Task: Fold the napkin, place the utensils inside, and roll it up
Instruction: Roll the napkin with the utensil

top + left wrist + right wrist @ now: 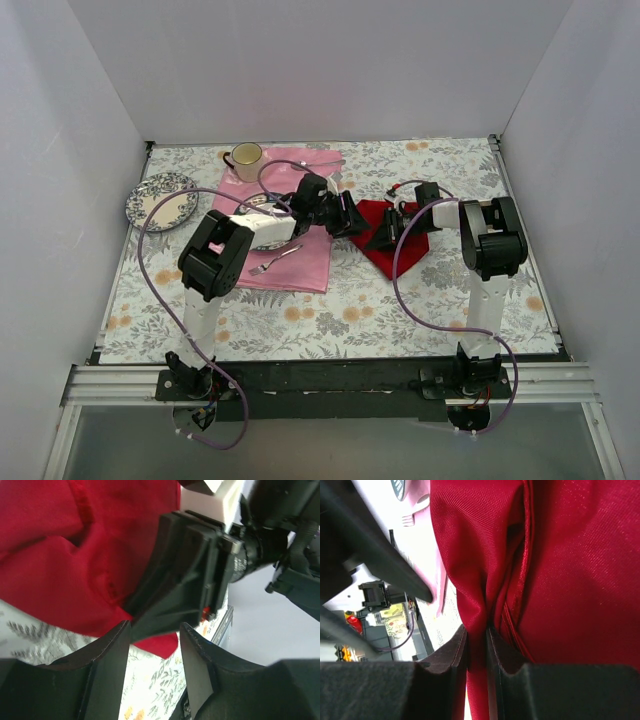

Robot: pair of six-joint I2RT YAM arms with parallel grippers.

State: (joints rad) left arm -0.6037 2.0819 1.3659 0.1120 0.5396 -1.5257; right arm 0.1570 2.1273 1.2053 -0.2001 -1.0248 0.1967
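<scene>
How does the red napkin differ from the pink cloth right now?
The red napkin is deep red and smaller; the pink cloth is pale and larger. The red napkin is bunched, pinched by the right tool; the pink cloth lies flat under a fork. Both sit on the floral table.

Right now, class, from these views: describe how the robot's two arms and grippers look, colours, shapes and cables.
The left arm and right arm share one look: white tubular links joined by bulky black joint housings, each trailing a looping purple cable. The left gripper and right gripper are matte black, each with two flat, wedge-shaped fingers. No markings are readable.
</scene>
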